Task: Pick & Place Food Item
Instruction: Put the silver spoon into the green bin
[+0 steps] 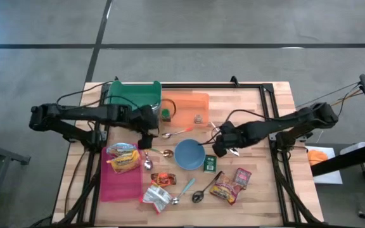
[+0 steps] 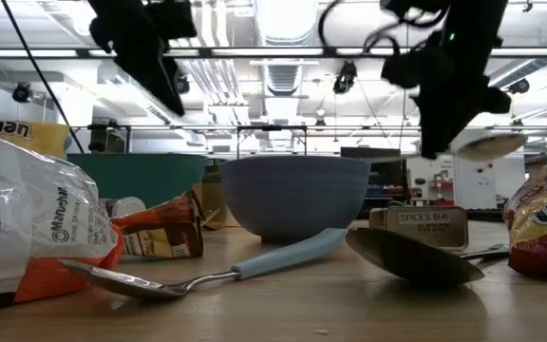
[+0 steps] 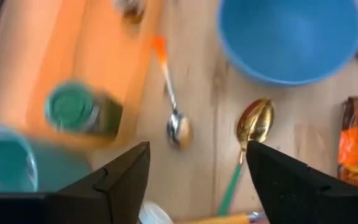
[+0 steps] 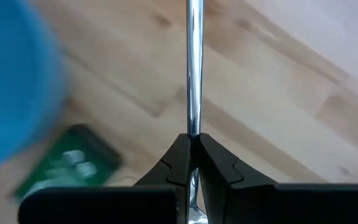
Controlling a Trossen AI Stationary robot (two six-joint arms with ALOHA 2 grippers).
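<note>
The right gripper (image 1: 221, 149), just beside the blue bowl (image 1: 189, 154) on its right, is pinched on the handle of a steel spoon (image 4: 194, 68), whose long axis runs straight out ahead of the fingers. The left gripper (image 1: 146, 140), spread and empty, hovers to the bowl's left above a gold spoon (image 3: 256, 121). The noodle packet (image 1: 123, 156), probably the food item meant, lies farther left of the bowl on a pink tray (image 1: 122, 185), nearer the left arm.

A blue bowl (image 1: 189, 154) sits mid-table; a green bin (image 1: 132, 96) and an orange tray (image 1: 185, 109) lie at the far edge; a pink tray (image 1: 123, 182) lies near the front; several spoons, one blue-handled (image 1: 187, 187), are scattered about.
</note>
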